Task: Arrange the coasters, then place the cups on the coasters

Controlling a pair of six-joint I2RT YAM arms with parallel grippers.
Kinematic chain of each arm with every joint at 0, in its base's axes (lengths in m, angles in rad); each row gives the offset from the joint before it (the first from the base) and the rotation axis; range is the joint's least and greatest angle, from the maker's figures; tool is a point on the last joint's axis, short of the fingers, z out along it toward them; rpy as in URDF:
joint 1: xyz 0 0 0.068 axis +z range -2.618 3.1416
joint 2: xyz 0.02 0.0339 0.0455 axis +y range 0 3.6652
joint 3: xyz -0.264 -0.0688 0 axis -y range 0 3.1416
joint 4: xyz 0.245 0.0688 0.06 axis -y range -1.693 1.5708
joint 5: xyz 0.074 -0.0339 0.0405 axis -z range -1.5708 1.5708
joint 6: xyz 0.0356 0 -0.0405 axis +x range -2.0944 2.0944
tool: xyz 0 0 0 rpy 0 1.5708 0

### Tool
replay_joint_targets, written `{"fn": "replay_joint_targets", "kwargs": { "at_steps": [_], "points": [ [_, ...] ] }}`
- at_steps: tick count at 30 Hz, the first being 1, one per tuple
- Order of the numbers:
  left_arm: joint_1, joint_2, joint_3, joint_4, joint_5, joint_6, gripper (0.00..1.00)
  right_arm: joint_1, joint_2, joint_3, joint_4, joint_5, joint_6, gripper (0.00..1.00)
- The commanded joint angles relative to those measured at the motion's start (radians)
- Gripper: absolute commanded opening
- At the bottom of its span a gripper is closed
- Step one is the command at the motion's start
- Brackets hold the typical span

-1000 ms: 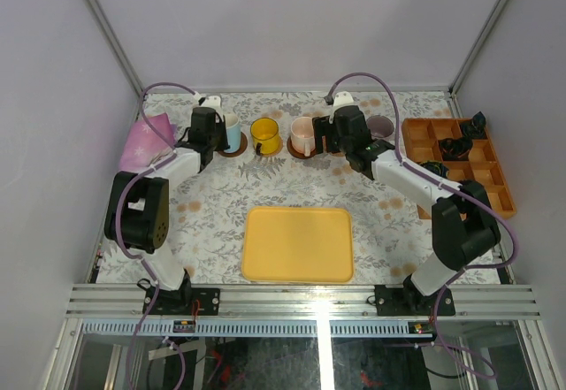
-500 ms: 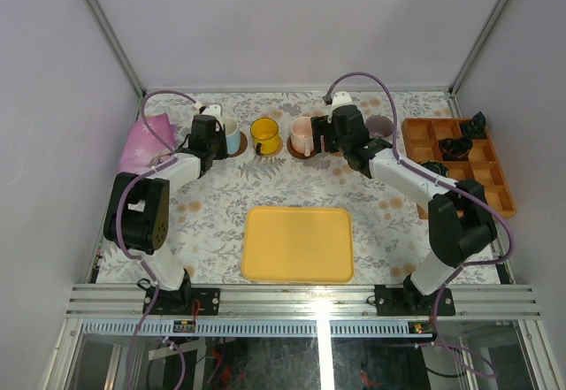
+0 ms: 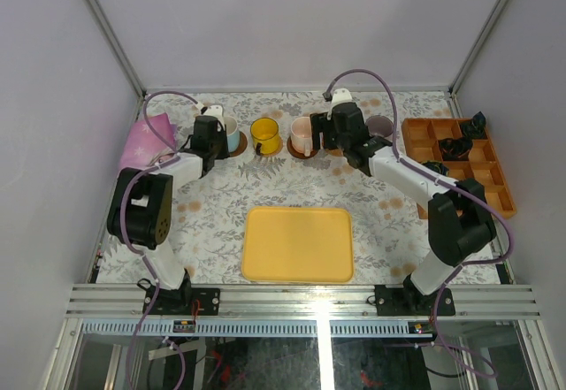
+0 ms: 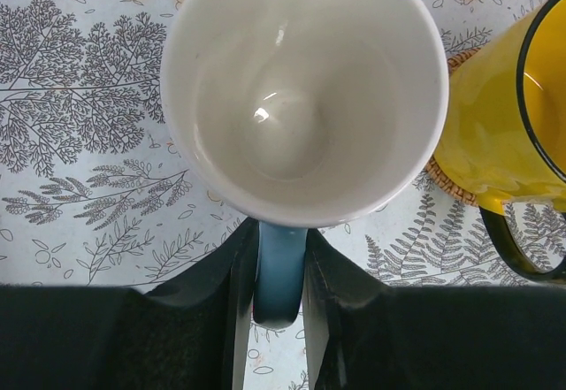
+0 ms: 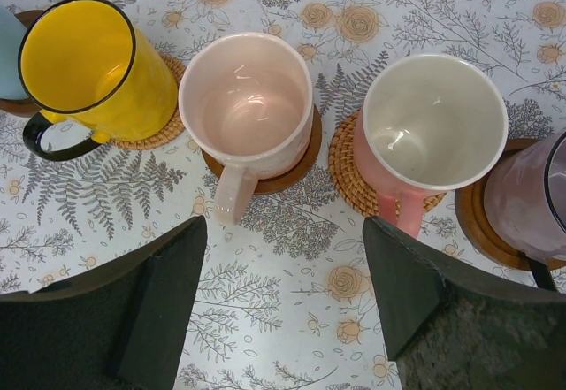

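My left gripper (image 4: 279,262) is shut on the handle of the light blue cup (image 4: 301,89), which is white inside. In the top view this cup (image 3: 231,131) is over a dark brown coaster (image 3: 235,148); whether it rests on it I cannot tell. My right gripper (image 5: 283,266) hangs open over bare cloth, in front of the row of cups. The yellow cup (image 5: 88,67) stands on a tan woven coaster (image 5: 166,118). A pale pink cup (image 5: 246,98) stands on a dark coaster (image 5: 296,171). A pink cup (image 5: 433,120) stands on a woven coaster (image 5: 347,171). The purple-grey cup (image 5: 531,200) stands on a dark coaster (image 5: 476,226).
A yellow rectangular tray (image 3: 298,244) lies in the middle near the arms. An orange compartment box (image 3: 460,164) with dark items stands at the right. A pink cloth (image 3: 146,138) lies at the far left by the wall post.
The left gripper has moved down slightly, still holding the blue cup's handle. The right gripper has stayed in place, still open.
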Motion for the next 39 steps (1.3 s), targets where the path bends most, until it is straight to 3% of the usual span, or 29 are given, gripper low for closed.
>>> {"fn": "replay_joint_targets", "kwargs": {
  "at_steps": [1,39],
  "points": [
    [0.001,0.031,0.031,0.060,-0.021,0.020,0.23,-0.004,0.030,0.051,0.019,-0.002,0.012,0.79],
    [0.002,0.103,0.112,0.024,-0.021,0.064,0.27,-0.004,0.073,0.077,0.014,-0.015,0.040,0.79]
  ]
}}
